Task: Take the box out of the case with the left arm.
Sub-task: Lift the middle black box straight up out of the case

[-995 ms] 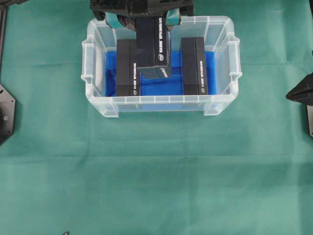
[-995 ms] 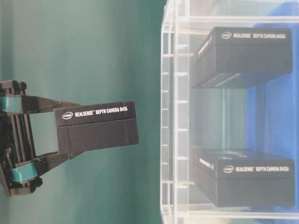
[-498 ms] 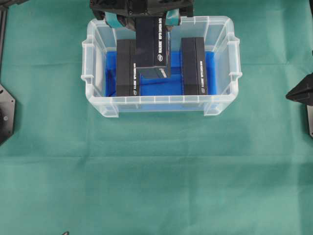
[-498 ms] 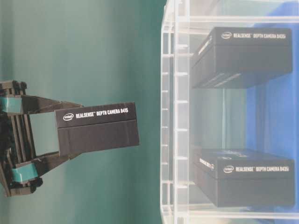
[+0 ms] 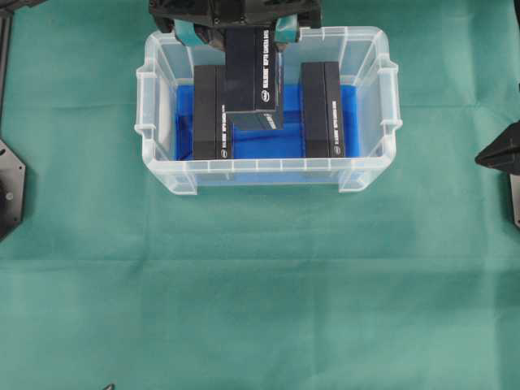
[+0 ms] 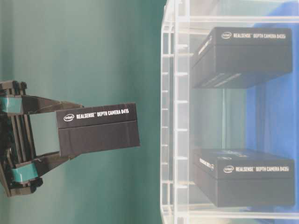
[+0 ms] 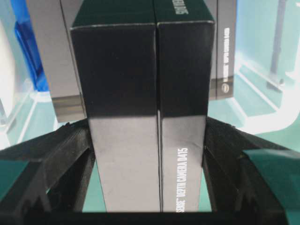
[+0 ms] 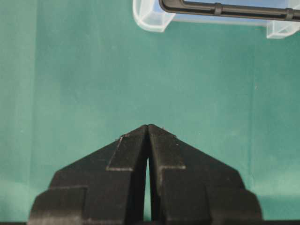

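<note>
Most of the left arm is cut off at the top edge of the overhead view, so only its black boxy end and 2 teal pads can be seen. The left gripper is clamped on the box, a long black cardboard box with sharp corners and small white print along one side. In the table-level view, which is turned sideways, the box sits clear outside the case's rim, so it is lifted above the case and touches nothing but the gripper. From overhead the held box covers part of the blue floor and a bit of the left of the 2 boxes still in the case, so I cannot see what lies right under it. Those 2 black boxes stand on their narrow sides on the blue floor, well apart, one toward each side. The case is clear, smooth plastic with rounded corners and small ribbed handles on its rim, and its walls blur the boxes seen through them. In the left wrist view the box fills the middle, and the black lattice fingers press on both its sides. The right gripper is pressed together, 2 black wedge-shaped tips meeting at a point above the tabletop, which is covered in soft green cloth with faint creases.
</note>
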